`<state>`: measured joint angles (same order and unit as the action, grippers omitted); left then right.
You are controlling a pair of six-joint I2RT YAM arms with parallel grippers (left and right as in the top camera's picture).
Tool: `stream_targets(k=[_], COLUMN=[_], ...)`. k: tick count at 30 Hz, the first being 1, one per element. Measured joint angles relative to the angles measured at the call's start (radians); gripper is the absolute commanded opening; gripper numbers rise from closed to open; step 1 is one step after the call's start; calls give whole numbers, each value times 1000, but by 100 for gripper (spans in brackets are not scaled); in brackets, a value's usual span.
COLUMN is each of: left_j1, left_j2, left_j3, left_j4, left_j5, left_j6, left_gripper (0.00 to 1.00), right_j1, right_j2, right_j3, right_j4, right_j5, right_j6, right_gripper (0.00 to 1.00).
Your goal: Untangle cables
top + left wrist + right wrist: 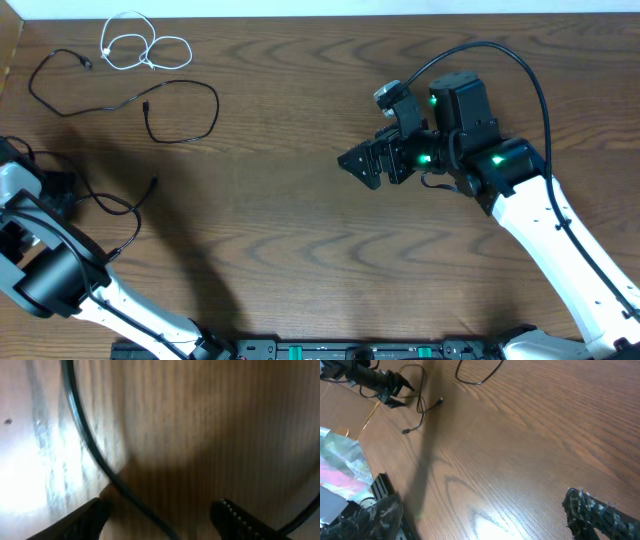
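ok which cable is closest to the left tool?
The lower black cable, passing between the left tool's fingers; the looped black cable and white cable lie farther up.

No text, label, brand, number or sign is showing readably in any view, neither on the cables (91,446) nor on the table (300,250).
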<state>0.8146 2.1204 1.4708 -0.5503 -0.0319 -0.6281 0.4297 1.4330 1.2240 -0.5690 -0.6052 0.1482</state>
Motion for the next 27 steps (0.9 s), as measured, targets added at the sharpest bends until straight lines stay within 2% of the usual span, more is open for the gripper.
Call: stream_targets(k=[6, 13, 17, 22, 27], left_j1=[1, 0, -30, -156, -391], left_j2=[-70, -338, -436, -479, -481], left_j3=[-21, -23, -22, -22, -23], left_j4=[-96, -89, -78, -78, -73], left_j5=[32, 268, 374, 428, 446], left_j6=[4, 4, 6, 35, 134], left_gripper=[98, 98, 98, 98, 98], right_j1=[0, 0, 0, 0, 0], right_j2=[0, 0, 0, 0, 0], right_j3=[0, 0, 0, 0, 0], right_j4=[-6, -12, -18, -40, -77], right_j5=[0, 3, 4, 3, 3], right_j6=[0, 0, 1, 18, 28], right_gripper=[99, 99, 99, 99, 99])
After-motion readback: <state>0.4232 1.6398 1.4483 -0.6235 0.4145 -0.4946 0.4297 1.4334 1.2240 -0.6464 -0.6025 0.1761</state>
